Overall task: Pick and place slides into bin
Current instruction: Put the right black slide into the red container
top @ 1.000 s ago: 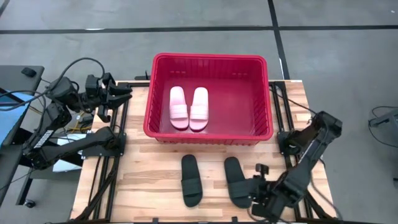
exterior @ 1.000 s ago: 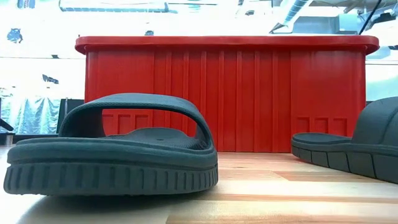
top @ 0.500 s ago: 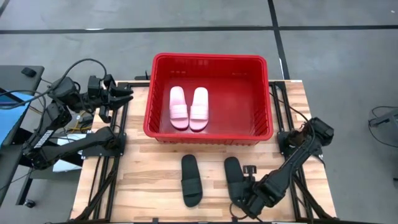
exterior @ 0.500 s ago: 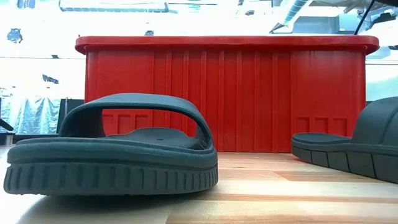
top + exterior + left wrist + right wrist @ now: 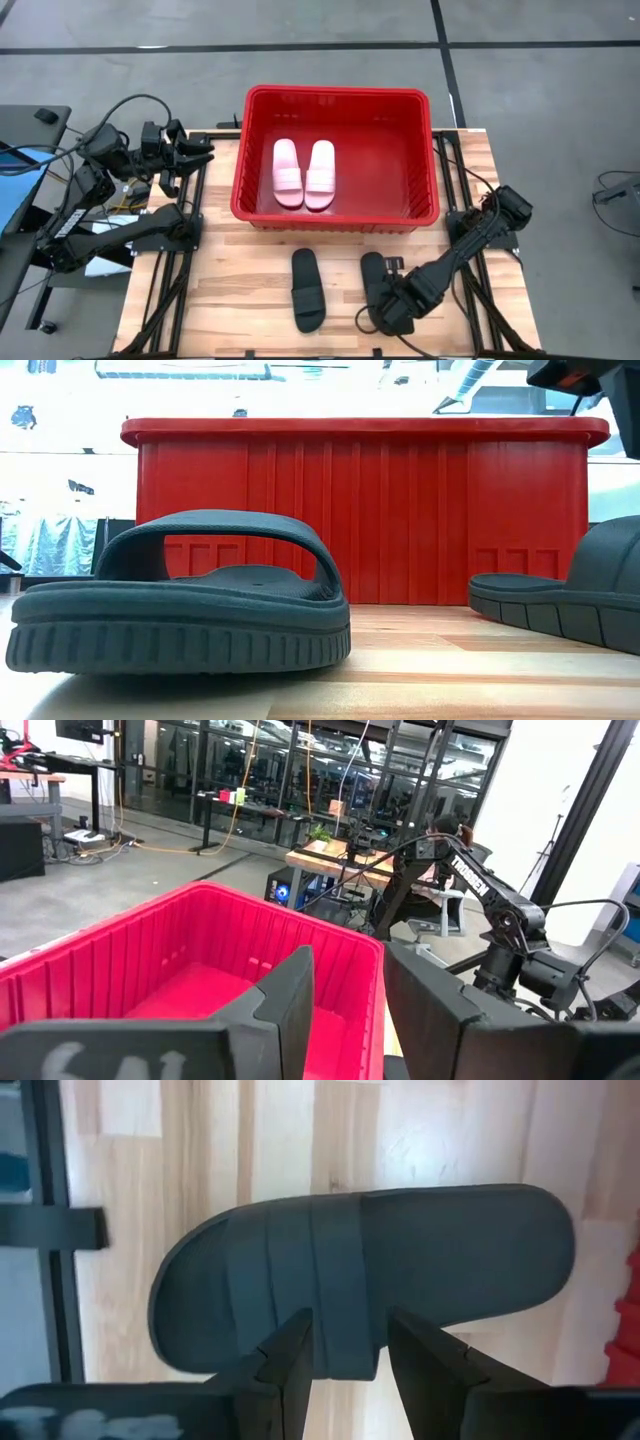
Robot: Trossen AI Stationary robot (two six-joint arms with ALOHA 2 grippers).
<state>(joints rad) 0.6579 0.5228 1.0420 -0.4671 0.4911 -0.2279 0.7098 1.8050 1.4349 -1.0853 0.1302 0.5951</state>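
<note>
Two pale pink slides side by side inside red bin. Two black slides on bare counter before it, well apart. Right gripper over the right one, fingers parted, empty. Left gripper parked beside bin, fingers slightly apart, empty.

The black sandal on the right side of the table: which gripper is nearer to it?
Right. The right gripper is directly over that black sandal, fingers partly open well above its strap. The left gripper waits at the table's far left corner, beside the red basket.

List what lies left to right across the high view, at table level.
Left gripper → red bin's rim → left pink slide → right pink slide → right arm's base. In front: left black slide → right black slide, right gripper above it.
</note>
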